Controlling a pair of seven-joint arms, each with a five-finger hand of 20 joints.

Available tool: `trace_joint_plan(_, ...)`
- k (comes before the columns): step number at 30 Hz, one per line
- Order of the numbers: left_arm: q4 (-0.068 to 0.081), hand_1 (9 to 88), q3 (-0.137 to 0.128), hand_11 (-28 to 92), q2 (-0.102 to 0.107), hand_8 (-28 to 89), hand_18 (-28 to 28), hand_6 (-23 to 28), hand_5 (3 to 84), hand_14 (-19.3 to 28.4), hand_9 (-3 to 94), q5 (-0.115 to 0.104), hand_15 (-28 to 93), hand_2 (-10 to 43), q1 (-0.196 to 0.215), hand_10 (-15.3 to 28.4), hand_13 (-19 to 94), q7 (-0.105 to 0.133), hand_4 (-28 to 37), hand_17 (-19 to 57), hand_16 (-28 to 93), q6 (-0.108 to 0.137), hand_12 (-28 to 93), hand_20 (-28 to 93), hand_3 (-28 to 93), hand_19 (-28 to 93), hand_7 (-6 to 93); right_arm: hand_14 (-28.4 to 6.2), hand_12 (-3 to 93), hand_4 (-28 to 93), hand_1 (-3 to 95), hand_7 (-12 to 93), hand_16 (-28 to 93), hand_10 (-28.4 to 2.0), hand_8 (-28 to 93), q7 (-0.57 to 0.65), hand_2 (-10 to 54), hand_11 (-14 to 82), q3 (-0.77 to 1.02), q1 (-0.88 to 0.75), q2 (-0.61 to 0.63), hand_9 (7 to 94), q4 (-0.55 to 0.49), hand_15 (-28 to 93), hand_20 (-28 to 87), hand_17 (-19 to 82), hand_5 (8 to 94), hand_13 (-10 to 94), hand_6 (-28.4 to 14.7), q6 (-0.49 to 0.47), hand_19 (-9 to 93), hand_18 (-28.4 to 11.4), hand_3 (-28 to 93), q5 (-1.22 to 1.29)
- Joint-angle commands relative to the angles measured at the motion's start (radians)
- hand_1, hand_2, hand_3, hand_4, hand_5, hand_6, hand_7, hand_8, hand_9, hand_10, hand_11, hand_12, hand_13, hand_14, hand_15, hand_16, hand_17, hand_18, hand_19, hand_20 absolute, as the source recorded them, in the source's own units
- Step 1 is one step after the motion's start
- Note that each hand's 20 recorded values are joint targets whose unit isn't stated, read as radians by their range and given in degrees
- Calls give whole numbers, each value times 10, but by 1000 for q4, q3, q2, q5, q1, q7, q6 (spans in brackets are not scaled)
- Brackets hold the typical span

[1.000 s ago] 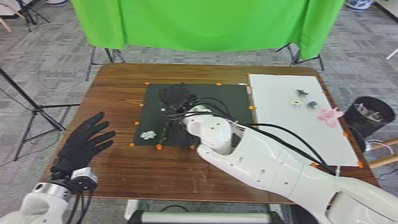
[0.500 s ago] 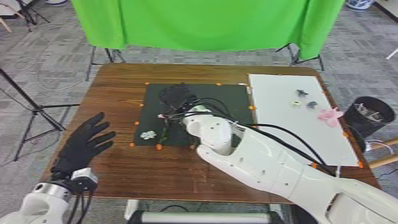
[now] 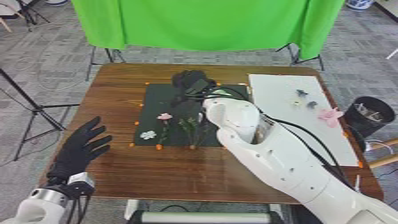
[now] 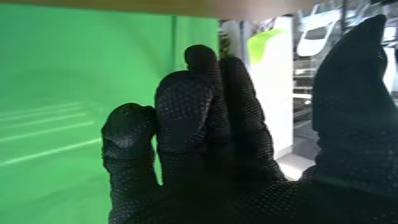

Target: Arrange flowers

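From where I stand, the pink flower (image 3: 164, 116) lies on the dark mat (image 3: 156, 97), left of the middle of the frame, its thin stem running down towards an orange mark (image 3: 160, 147) at the mat's lower edge. Just below and left of the bloom sits a white flower (image 3: 147, 135), and to the right of the stem some green stems (image 3: 188, 126) lie on the same mat. The robot's right hand (image 3: 190, 82) is above the mat's upper part, its arm slanting in from the lower right; the wrist view shows its fingers (image 4: 182, 115) held nearly straight, thumb well apart from them, gripping nothing. The left hand (image 3: 78, 147) is at the left of the frame, fingers loosely spread and empty.

Over on the right, a white board (image 3: 293, 135) lies on the brown tabletop (image 3: 120, 172), with small pale and grey flowers (image 3: 302, 93) on its upper half and a larger pink bloom (image 3: 330, 115) at its right edge. Beside the tabletop there stands a black bin (image 3: 366, 119), and behind it all hangs a bright green cloth (image 3: 209, 25).
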Motion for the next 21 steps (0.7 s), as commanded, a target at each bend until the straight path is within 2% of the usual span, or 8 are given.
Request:
trace_joint_plan(1,-18,256,-15,184,-8,-113,224,22,230,163,213,-10,306,-26,46,115,205,16,-246,-92,9,20,172,97,701,431,219,-75,216,-282,241,351,247,-119,-143,46,-95,272,95,-25,300,500,-7,784,512,281,409,569,-40,49,887,-198,873,47)
trace_joint_plan(6,-23,257,-23,185,-15,-113,224,22,230,163,214,-10,306,-26,64,115,205,19,-247,-92,8,19,171,97,701,432,219,-82,212,-282,236,349,228,-131,-140,120,-95,265,188,-135,439,448,-60,785,517,270,370,535,-47,48,877,-202,879,69)
trace_joint_plan(9,-20,256,-23,184,-16,-113,224,22,230,163,214,-9,306,-26,61,114,205,17,-245,-92,8,15,170,97,702,432,218,-83,211,-283,236,347,221,-133,-139,160,-95,259,255,-207,493,441,-77,782,518,267,361,526,-50,52,874,-204,879,83)
trace_joint_plan(13,-25,256,-28,183,-20,-113,224,22,231,163,213,-6,307,-26,67,114,205,14,-245,-92,9,13,170,97,701,432,218,-86,205,-282,236,344,214,-138,-138,206,-95,240,360,-322,544,427,-112,773,519,259,353,514,-52,52,866,-205,876,85)
trace_joint_plan(14,-21,256,-25,183,-22,-113,224,22,231,163,213,-4,306,-26,58,113,205,6,-245,-92,8,13,170,97,701,432,217,-86,204,-282,236,344,212,-138,-138,221,-95,237,388,-354,555,427,-122,771,519,259,352,513,-53,57,865,-206,876,90)
trace_joint_plan(15,-24,256,-26,182,-19,-113,224,22,230,163,213,-6,306,-26,66,113,205,12,-245,-92,8,18,170,97,700,432,218,-86,204,-282,236,344,210,-138,-137,226,-95,235,409,-376,560,427,-124,771,519,259,352,512,-53,64,865,-206,876,94)
trace_joint_plan(21,-22,255,-30,183,-25,-113,224,22,230,163,213,-4,306,-26,68,114,205,8,-245,-92,8,11,171,97,701,432,218,-89,197,-281,231,333,204,-148,-134,281,-95,200,524,-496,590,406,-147,759,520,254,335,492,-58,50,860,-207,879,116)
